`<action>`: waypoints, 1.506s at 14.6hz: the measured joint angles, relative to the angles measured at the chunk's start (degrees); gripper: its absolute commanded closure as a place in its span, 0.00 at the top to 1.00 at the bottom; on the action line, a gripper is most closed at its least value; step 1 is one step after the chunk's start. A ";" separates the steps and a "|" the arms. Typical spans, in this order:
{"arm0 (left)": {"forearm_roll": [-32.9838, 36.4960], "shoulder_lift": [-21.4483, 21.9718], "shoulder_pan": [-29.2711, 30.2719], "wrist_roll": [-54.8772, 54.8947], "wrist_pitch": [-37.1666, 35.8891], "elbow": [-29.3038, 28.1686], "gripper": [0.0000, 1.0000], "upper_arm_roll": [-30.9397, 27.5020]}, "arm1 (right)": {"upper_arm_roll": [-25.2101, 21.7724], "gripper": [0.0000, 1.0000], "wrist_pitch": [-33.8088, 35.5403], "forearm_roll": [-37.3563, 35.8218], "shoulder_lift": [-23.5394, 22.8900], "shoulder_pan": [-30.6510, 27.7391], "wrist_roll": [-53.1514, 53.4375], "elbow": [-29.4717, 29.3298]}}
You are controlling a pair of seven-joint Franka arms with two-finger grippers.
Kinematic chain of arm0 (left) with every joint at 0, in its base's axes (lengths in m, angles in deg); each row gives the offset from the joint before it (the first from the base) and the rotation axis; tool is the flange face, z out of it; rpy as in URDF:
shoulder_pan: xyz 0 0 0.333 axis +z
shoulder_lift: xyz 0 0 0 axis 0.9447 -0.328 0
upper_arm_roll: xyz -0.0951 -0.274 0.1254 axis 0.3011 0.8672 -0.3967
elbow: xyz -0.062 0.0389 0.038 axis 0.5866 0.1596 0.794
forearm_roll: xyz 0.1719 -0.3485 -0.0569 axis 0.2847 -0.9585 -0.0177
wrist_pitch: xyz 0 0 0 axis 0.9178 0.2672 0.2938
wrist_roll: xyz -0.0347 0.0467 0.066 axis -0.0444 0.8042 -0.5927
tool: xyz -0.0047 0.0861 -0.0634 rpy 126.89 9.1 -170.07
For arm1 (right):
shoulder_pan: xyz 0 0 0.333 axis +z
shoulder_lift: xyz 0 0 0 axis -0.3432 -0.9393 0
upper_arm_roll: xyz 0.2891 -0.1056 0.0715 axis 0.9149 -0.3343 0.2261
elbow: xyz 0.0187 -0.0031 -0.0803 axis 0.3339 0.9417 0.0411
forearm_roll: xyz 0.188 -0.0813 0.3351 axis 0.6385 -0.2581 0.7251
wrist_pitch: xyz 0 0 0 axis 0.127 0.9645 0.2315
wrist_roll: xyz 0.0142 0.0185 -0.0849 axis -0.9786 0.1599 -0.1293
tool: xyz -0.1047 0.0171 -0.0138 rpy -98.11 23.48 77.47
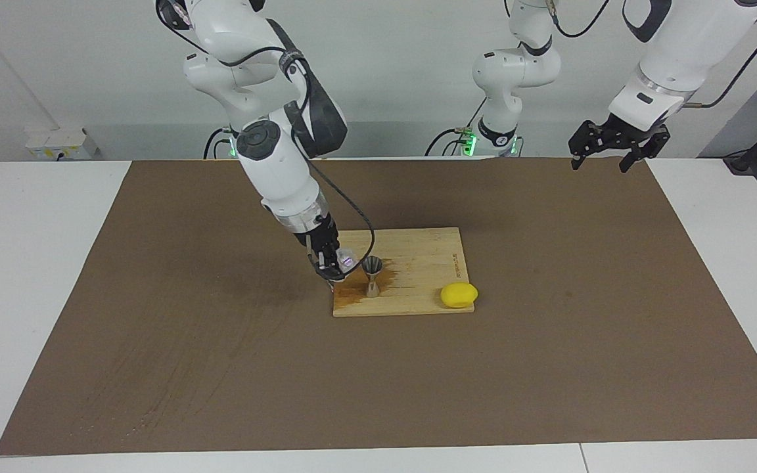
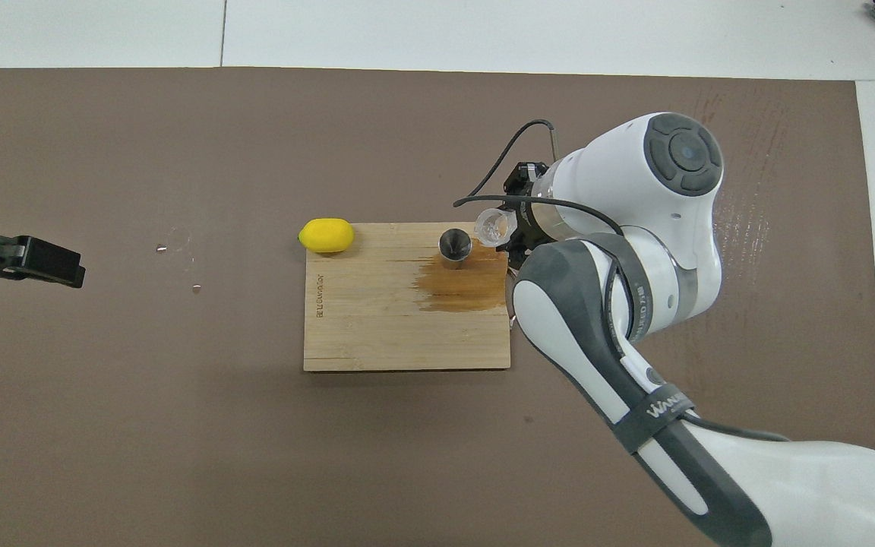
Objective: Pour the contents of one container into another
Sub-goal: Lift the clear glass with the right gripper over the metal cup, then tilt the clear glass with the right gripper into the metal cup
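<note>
The right gripper (image 1: 334,265) squeezes the little clear cup (image 1: 345,260), tipped just beside the metal jigger (image 1: 372,276) standing on the wooden board (image 1: 418,253), the jigger's mouth facing up.
</note>
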 measured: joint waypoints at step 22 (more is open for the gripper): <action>0.00 0.00 0.00 0.00 0.00 0.00 1.00 0.00 | 0.00 0.00 2.25 -21.95 -1.56 7.65 5.48 -3.43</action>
